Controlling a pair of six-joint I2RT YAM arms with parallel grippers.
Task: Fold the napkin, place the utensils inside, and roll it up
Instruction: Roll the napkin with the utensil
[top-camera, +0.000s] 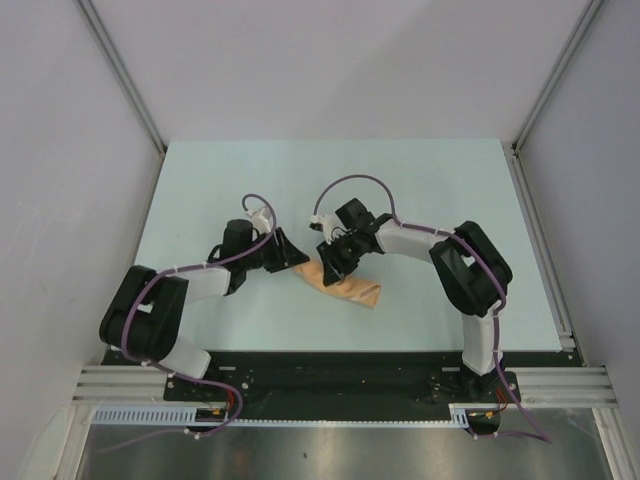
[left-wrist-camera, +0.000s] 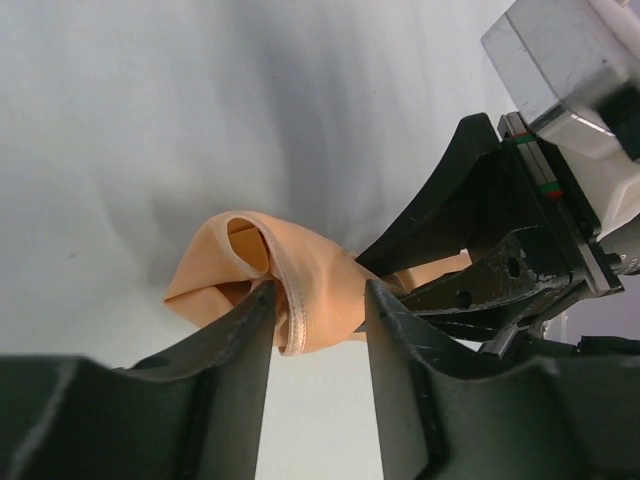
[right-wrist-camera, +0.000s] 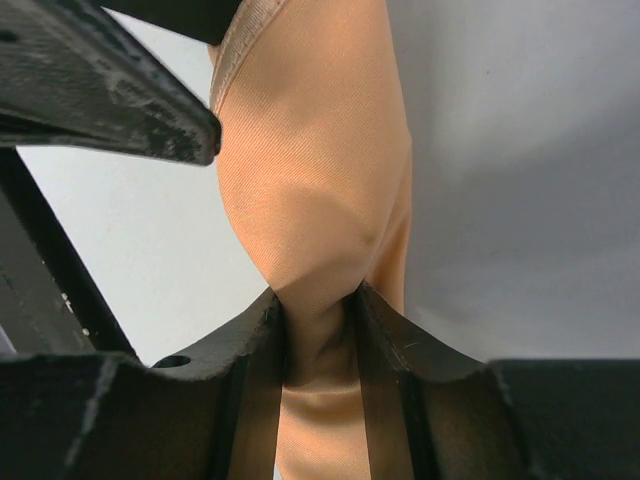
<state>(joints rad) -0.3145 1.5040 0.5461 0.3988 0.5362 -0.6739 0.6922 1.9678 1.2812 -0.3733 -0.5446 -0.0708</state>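
The napkin (top-camera: 352, 289), a peach-orange cloth gathered into a loose, rumpled roll, lay on the pale table (top-camera: 450, 180) a little nearer than the table's middle. It ran slantwise, with one end resting flat on the table toward the right side. The other end was taken up where the two arms met above the table's centre.

The right gripper (right-wrist-camera: 320, 310) was clamped on the napkin. In the right wrist view its jaws pressed in from both sides, and the cloth was cinched to a narrow waist between them. Above the pinch the cloth widened into a smooth fold with a stitched hem along its upper left edge.

The left gripper (left-wrist-camera: 320, 300) reached in over the table's centre from the left, right beside the right gripper. Its jaws stood apart with the napkin's hemmed, looped end lying in the gap. The cloth touched the inner face of one jaw and reached across toward the other. The jaws were not yet squeezing the cloth, only framing it. Behind that loop, the left wrist view showed the dark body of the right gripper close against the cloth.
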